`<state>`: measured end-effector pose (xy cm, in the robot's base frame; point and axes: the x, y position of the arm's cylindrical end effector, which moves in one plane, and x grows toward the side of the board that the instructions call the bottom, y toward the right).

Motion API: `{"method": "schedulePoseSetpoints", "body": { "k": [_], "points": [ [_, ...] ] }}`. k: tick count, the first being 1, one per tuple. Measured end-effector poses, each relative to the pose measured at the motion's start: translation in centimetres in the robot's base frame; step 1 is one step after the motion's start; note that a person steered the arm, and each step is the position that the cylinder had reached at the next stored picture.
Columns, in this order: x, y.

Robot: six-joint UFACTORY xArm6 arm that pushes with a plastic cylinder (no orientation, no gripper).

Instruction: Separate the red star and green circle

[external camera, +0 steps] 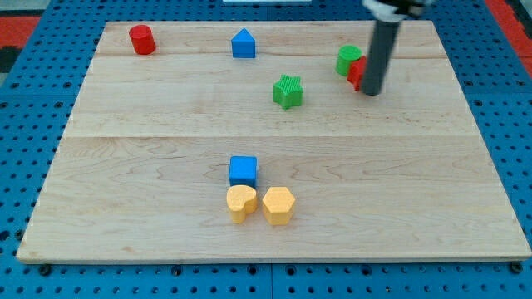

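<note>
The green circle [348, 60] is found near the view's upper right of the wooden board [166, 124], and the red star [357, 73] is pressed against its lower right side, the two touching. The right part of the red star is hidden behind the dark rod, so its shape can only partly be made out. My tip [371, 91] is set down on the board just at the star's right edge, seemingly in contact with it; nothing is gripped, since the rod has nothing to open or close. A green star [288, 91] is seen to the left of the pair, apart from them. A red cylinder [142, 39] and a blue pentagon-like block [243, 43] are placed along the view's top. Near the bottom centre, a blue cube [243, 171] is bordered below by a yellow heart [241, 203] and a yellow hexagon [278, 205], side by side.
</note>
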<state>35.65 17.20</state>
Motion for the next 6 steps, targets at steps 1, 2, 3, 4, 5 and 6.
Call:
{"method": "schedulePoseSetpoints", "body": {
  "k": [1,2,3,4,5,6],
  "points": [
    [-2.8,-1.0],
    [-5.8,0.5],
    [-8.6,0.6],
    [-8.3,3.7],
    [-6.8,0.5],
    [-8.3,-0.8]
  ]
}}
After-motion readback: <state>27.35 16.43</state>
